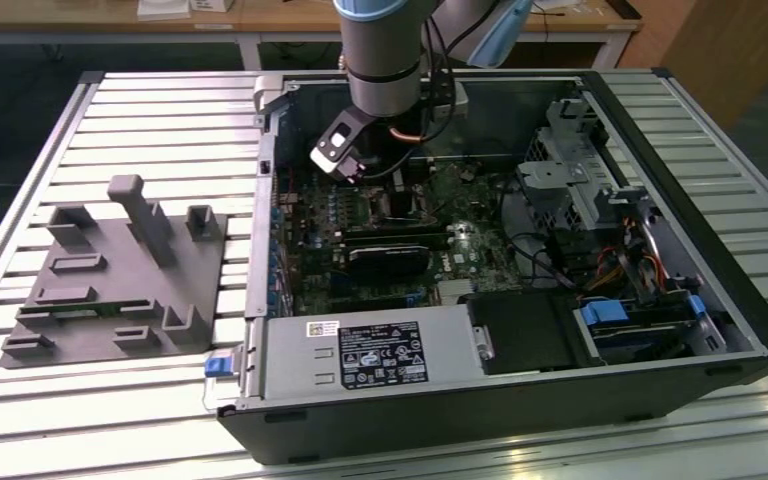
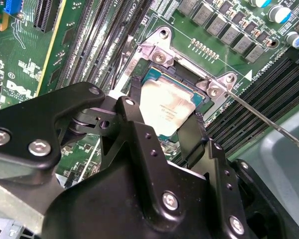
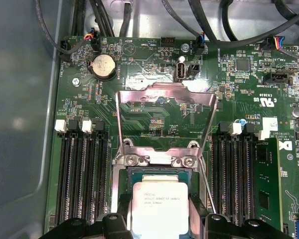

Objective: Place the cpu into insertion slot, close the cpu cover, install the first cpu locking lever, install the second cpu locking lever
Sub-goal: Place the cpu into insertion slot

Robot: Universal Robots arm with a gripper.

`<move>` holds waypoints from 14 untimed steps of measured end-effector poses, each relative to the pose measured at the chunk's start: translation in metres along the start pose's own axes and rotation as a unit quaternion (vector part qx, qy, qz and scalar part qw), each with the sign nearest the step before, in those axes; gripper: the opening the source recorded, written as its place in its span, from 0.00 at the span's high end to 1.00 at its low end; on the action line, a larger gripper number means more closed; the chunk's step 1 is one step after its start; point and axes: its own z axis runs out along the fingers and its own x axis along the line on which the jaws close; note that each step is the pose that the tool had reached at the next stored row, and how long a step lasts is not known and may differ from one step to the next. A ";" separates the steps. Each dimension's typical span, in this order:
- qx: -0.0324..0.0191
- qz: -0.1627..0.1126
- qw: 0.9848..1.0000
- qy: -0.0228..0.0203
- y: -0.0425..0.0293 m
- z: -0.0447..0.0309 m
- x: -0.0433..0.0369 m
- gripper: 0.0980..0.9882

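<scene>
Note that the claw (image 2: 165, 117) is closed on the cpu (image 2: 170, 102): its two black fingers (image 2: 133, 104) bear on opposite edges of the chip, leaving the pale metal face untouched. The cpu sits square over the insertion slot (image 3: 154, 172), either just above it or settling into it (you cannot tell which from these views). In the first wrist view, check that the cpu cover (image 3: 162, 95) stands raised on its hinge, so the socket is clear from above. A thin locking lever (image 2: 261, 117) angles away from the socket corner and does not yet hold the cover down.

In the exterior view, the arm reaches straight down into the open computer case (image 1: 491, 420), which lies on its side on the slatted bench (image 1: 157, 100).

The cpu face carries small print, and the power supply carries a white-on-black label (image 1: 381, 355). Neither is legible.
</scene>
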 end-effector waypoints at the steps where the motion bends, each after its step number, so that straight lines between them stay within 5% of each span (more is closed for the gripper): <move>1: 0.000 0.000 1.000 0.000 0.0000 0.0000 0.0000 0.51; 14: 0.000 0.000 1.000 0.000 0.0001 0.0000 0.0000 0.51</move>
